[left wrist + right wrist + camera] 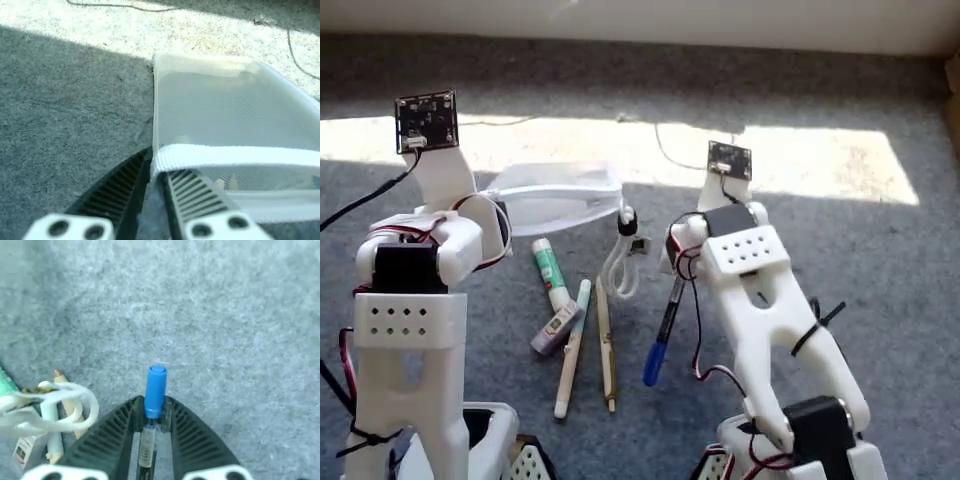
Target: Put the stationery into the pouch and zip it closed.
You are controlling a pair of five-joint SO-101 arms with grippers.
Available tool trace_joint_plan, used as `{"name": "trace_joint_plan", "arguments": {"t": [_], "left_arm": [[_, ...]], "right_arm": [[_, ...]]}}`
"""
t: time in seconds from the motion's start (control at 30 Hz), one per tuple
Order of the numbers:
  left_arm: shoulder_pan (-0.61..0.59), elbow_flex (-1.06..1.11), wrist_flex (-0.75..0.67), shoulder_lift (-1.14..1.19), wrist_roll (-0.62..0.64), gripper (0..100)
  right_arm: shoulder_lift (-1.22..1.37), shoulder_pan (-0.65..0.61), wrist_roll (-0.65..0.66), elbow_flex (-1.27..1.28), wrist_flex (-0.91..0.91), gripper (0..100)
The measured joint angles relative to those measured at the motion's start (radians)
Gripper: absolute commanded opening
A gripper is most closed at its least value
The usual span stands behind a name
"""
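- Closed almost fully: left gripper (155, 161), with only the white woven rim at one corner of the pouch (225, 105) pinched between its ribbed fingers.
- Hanging above the grey carpet (880, 270), translucent and mesh-sided, its far edge reaching a sunlit strip (810, 160).
- Closed tight on the blue-capped pen (156, 385): right gripper (154, 409), with the blue cap sticking out past the fingertips and the dark barrel running back between the fingers.
- In the high view, held clear of the pouch on the side towards the arm bases, off the end nearest the right arm, slanting with the cap lowest.
- Just beside the pouch's near edge, towards the arm bases: a green and white glue stick (549, 268), lying on the carpet and pointing away from the pouch.
- At the glue stick's end farthest from the pouch: a small boxy item (555, 330), touching or nearly touching it; cannot tell which.
- Farther from the pouch, side by side: a white pen (571, 350) and a tan pencil (607, 350), both lying lengthwise away from it.
- Close to the pouch's end nearest the right arm: a looped white cable (620, 262), between the pouch and the held pen.
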Motion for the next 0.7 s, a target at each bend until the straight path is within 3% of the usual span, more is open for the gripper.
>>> {"name": "trace_joint_plan", "arguments": {"t": [0.3, 0.53, 0.7], "left_arm": [[0.008, 0.0, 0.0, 0.0, 0.008, 1], [0.008, 0.0, 0.0, 0.0, 0.008, 1], [0.008, 0.0, -0.003, 0.0, 0.008, 1]], "right_arm": [[-0.37, 0.0, 0.006, 0.077, 0.0, 0.5], [-0.609, 0.0, 0.192, 0.077, 0.0, 0.5], [-0.715, -0.029, 0.255, 0.077, -0.052, 0.5]]}}
